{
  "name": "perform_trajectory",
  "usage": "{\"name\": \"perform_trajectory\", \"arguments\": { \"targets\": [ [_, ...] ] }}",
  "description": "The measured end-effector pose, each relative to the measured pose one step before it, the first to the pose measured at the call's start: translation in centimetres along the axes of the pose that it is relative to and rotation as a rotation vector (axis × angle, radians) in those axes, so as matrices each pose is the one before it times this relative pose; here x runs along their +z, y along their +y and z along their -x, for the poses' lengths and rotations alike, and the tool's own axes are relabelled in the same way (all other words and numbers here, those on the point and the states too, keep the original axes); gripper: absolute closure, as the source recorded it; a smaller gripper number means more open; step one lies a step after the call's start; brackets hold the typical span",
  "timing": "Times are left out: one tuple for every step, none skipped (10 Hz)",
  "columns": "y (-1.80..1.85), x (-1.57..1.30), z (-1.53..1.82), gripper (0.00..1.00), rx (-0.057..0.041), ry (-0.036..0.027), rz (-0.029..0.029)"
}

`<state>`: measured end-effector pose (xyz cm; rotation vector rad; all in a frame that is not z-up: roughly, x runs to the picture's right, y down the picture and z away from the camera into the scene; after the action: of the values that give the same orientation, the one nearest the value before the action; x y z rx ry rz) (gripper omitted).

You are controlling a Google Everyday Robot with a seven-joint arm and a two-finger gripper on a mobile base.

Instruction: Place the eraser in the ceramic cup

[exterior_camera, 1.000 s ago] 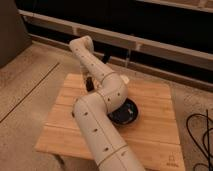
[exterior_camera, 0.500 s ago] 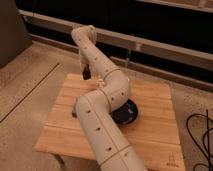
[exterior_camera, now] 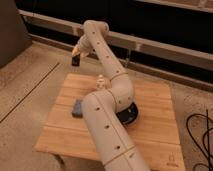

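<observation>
I've got the tool [exterior_camera: 76, 56] up in the upper left of the frame, pinched tight, hanging above the worktop's [exterior_camera: 150, 135] far left corner. Dark bowl [exterior_camera: 131, 114] sits mid-worktop behind the arm.

A wooden table [exterior_camera: 150, 125] stands on speckled floor [exterior_camera: 30, 90] beside a dark wall [exterior_camera: 165, 25].

Single view: high behind arm [exterior_camera: 107, 125], overlooking table [exterior_camera: 150, 135].
</observation>
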<state>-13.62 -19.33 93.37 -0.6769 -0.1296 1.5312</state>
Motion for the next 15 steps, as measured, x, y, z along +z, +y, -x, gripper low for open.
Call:
{"name": "perform_trajectory", "arguments": {
  "targets": [
    [-1.432,0.533,-1.229,1.0,-0.01244,0.04092,-0.03707],
    [-0.658,0.246,-0.838,1.0,-0.02172,0.0327,-0.0439],
    [-0.014,-0.127,-0.586,1.0,-0.0375,0.02834,-0.05961],
    [0.349,-0.373,-0.193,1.0,-0.02856,0.0112,-0.03791],
    [0.821,-1.015,-0.008,1.0,-0.03843,0.00068,-0.04219],
    [1.224,-1.35,-0.099,1.0,-0.04135,-0.00645,-0.03894],
    [0.313,-1.637,0.154,1.0,-0.01435,-0.02082,-0.01881],
    [-0.239,-2.232,0.601,1.0,0.00014,-0.04166,-0.00531],
    [-0.146,-0.878,0.417,1.0,0.00252,-0.02474,0.00049],
    [0.286,-0.102,0.114,1.0,-0.00291,-0.00363,0.00281],
    [-0.229,0.398,-0.242,1.0,0.00002,0.00302,-0.00555],
    [-1.42,1.195,-0.434,1.0,0.01156,0.00657,-0.02739],
    [-0.755,1.122,0.01,1.0,0.00706,0.00333,-0.00772],
    [-0.799,1.062,0.302,1.0,0.00691,-0.00183,0.00189],
    [-1.621,1.299,0.487,1.0,0.01318,-0.00513,-0.00243]
  ]
}}
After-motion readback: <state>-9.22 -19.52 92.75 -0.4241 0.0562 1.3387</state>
